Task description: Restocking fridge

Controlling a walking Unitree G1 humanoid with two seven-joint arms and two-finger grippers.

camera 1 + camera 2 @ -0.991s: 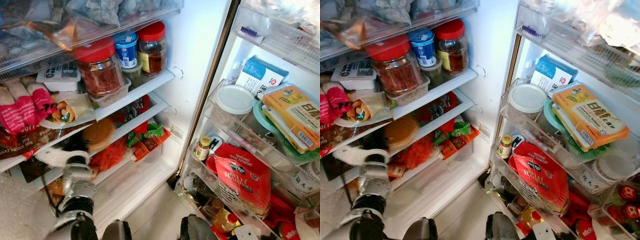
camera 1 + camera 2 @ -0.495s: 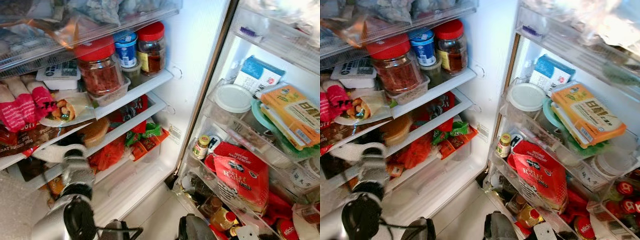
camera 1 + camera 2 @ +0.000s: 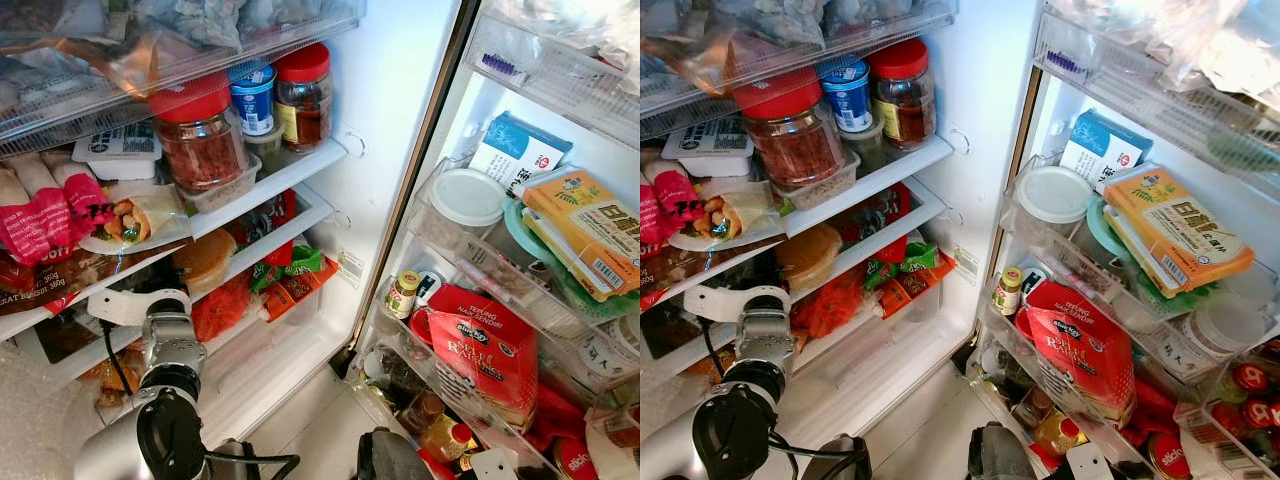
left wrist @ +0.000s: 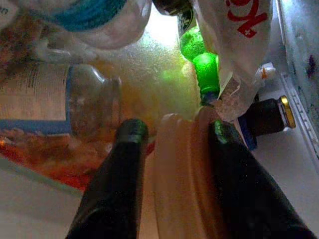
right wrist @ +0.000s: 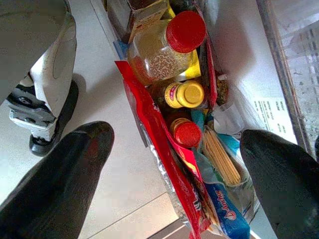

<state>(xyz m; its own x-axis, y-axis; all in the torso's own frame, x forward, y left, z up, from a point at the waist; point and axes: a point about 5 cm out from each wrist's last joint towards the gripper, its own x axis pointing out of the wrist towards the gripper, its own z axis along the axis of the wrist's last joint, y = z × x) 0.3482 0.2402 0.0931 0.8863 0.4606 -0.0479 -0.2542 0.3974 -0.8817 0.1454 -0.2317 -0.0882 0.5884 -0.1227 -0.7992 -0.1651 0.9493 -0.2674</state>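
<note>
Tan lidded tub (image 4: pixel 182 174) in left gripper (image 4: pixel 174 130) grasp, right gripper (image 5: pixel 174 149) spread wide.

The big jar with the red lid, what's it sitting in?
The big red-lidded glass jar sits in a clear plastic tub on a fridge shelf. Anything beneath it is hidden.

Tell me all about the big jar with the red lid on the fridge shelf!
The big clear jar with the wide red screw lid stands upright on the upper white fridge shelf. Its see-through wall, glass or plastic, shows reddish-brown flakes filling it nearly to the top. It sits in a shallow clear plastic tray. Beside it stand a blue-and-white tub and a smaller red-lidded jar. A flat white packet lies on its other side. No gripper touches it.
</note>
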